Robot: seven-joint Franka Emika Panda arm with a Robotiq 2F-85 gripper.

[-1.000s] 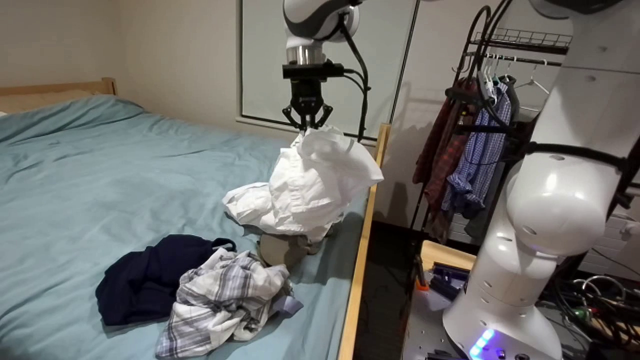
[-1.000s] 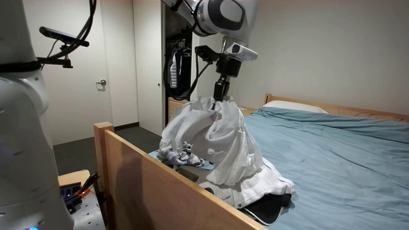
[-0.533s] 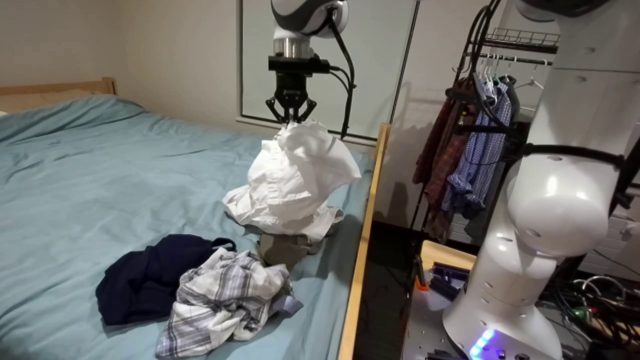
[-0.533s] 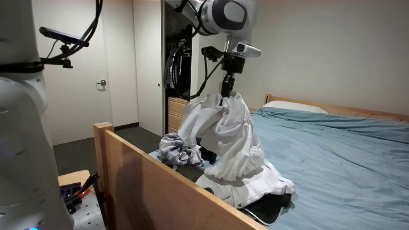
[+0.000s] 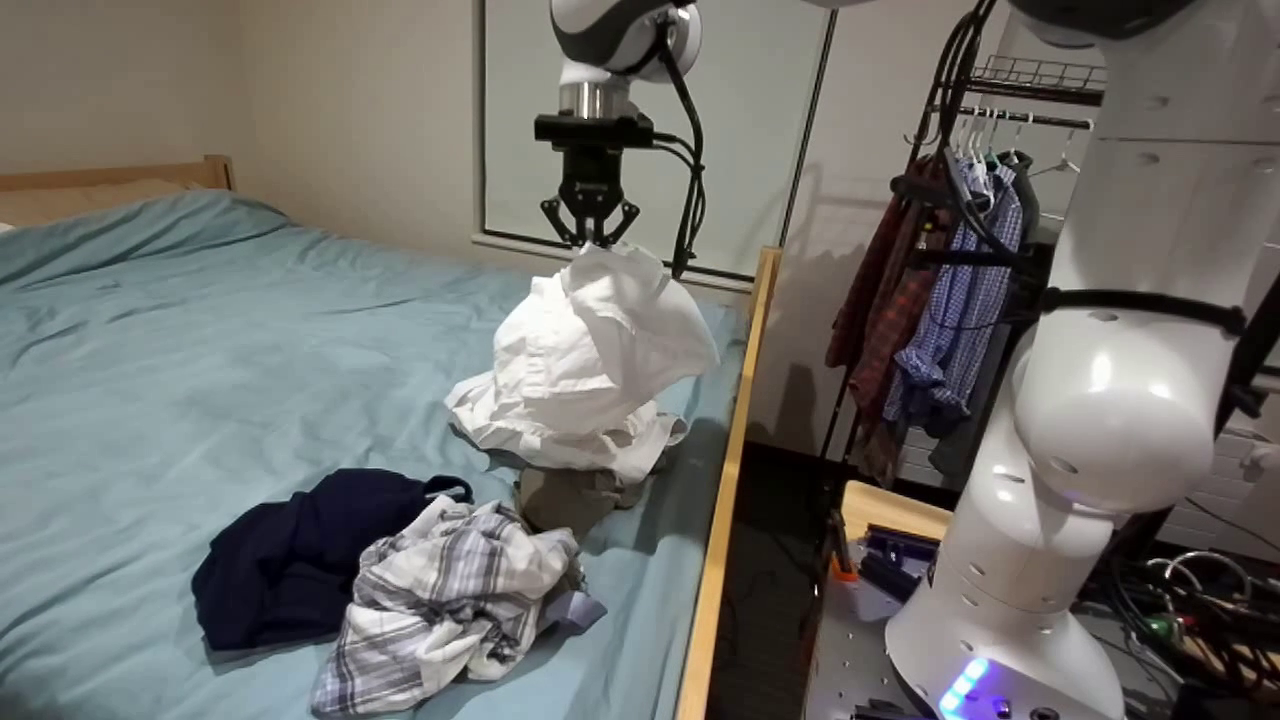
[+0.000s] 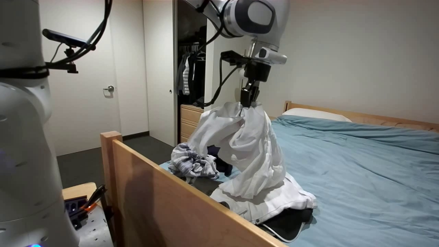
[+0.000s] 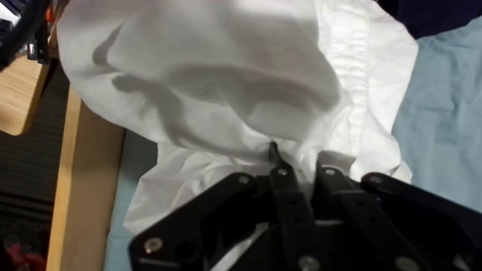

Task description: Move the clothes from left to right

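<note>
My gripper points down over the bed and is shut on the upper part of a white garment. The garment hangs in folds, its lower edge over a pale pile on the bed. I cannot tell whether that pile is part of it. In the wrist view white cloth runs between the fingers and hides most of the bed below. A navy garment and a grey-white plaid garment lie crumpled side by side. An olive-brown cloth and a black piece with white trim show under the pale pile.
The bed has a teal sheet. Its wooden footboard stands between the clothes and the robot base; it also shows in the wrist view. A rack with hanging shirts stands behind. A small side table is beyond the footboard.
My gripper and the held white garment have moved away from the footboard, further over the bed, rising and then sinking slightly. The other clothes have not moved.
</note>
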